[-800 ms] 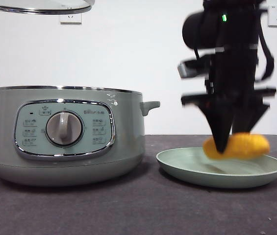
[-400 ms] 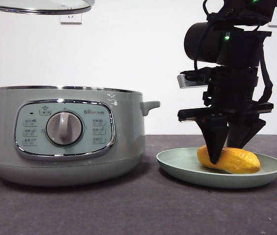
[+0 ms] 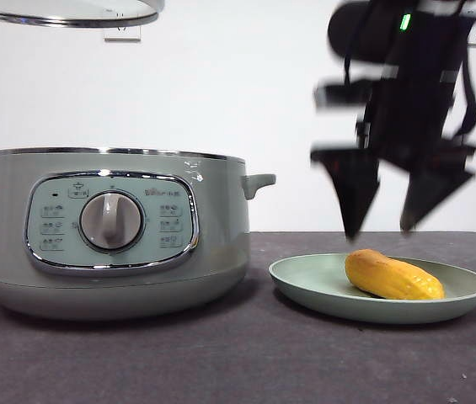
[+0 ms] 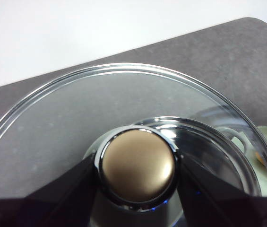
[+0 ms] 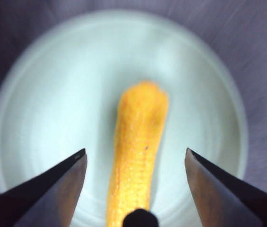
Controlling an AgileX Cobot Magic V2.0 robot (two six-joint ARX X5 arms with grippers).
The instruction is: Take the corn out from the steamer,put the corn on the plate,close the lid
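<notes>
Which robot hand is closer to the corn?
Right. The right end effector hangs open just above the corn; the left end effector holds the lid high above the steamer.

Dark grey table (image 3: 221, 362), white wall (image 3: 246, 84) behind, two wall sockets (image 3: 121, 32) up high

Corn lying on the plate beneath the parted right gripper

The corn (image 5: 138, 151) lies lengthwise near the middle of the pale green plate (image 5: 43, 94), clear of its rim. The right gripper (image 5: 135, 165) hangs above it, jaws spread wide to either side of the cob, touching nothing; dark table (image 5: 261, 56) surrounds the plate.
</notes>
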